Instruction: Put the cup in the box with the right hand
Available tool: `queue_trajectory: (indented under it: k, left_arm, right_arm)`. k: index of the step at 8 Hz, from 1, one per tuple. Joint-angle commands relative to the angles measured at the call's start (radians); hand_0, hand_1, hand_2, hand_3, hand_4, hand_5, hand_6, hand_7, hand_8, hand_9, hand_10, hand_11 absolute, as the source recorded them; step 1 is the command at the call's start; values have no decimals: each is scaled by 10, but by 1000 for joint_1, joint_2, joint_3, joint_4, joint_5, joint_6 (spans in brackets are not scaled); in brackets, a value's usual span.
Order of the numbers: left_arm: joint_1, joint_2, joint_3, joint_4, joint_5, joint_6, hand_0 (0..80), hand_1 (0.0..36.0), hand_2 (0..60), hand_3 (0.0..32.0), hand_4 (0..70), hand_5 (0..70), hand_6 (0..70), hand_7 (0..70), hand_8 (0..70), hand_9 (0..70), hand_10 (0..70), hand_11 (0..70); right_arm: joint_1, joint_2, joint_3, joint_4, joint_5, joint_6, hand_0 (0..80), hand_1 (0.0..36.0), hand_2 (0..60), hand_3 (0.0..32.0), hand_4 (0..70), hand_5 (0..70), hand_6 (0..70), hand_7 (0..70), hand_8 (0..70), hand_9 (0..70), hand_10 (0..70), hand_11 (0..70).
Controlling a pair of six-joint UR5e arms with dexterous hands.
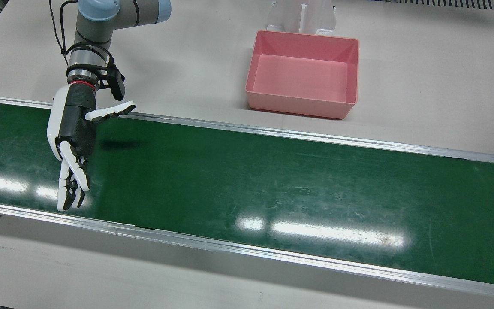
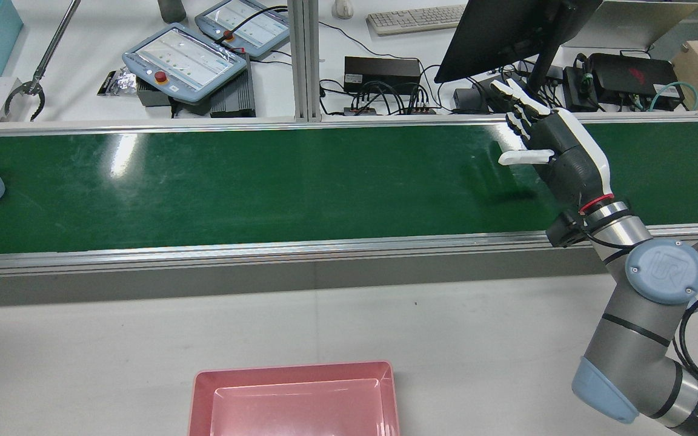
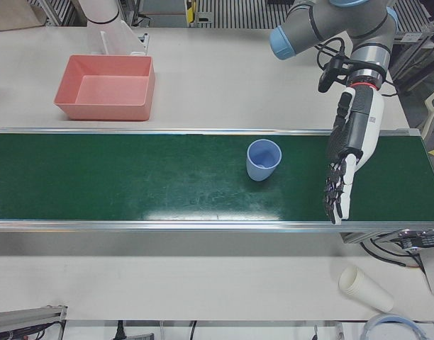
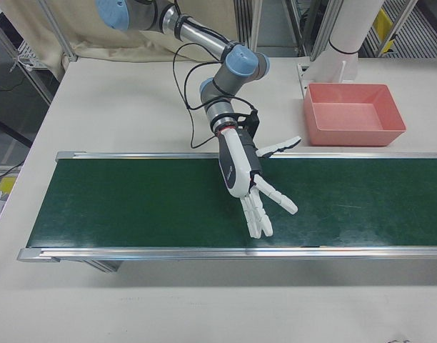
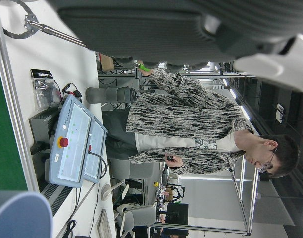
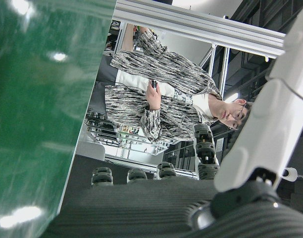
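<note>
In the left-front view, nearest to us, we see a stack of white paper cups point(image 3: 364, 289) lying on its side on the pale desk point(image 3: 203, 283), in the lower right of the frame. Behind it runs the green conveyor belt point(image 3: 132, 191). The blue cup point(image 3: 263, 159) stands upright on the belt, a little right of the middle of the frame, mouth up. To its right, apart from it, the left robot hand point(image 3: 347, 159) hangs over the belt with its fingers straight and spread, holding nothing.

In the front view, the right robot hand point(image 1: 74, 141) is over the left end of the belt, palm open, its fingers point(image 1: 70, 189) stretched toward the lower edge and the thumb pointing to the right. It also holds nothing. The cup does not show in this view.

Farther back, on the desk behind the belt, the pink box point(image 1: 302, 73) sits in the upper middle of the frame, empty. A white stand point(image 1: 302, 17) is just behind the box.
</note>
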Motion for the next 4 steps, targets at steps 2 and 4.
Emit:
queue_trajectory:
  k: [2,4]
  left_arm:
    - [0,0,0,0,0,0,0,0,0,0,0,0,0,0,0,0,0,0]
    - [0,0,0,0,0,0,0,0,0,0,0,0,0,0,0,0,0,0]
  right_arm:
    - [2,-19,-1,1,-2,7,458,86,0,38,0,42,18,74,30,0,19,39]
    - [-1,-33,-1,1,-2,7,458,86,0,62,0,43,15,72,31,0,19,38]
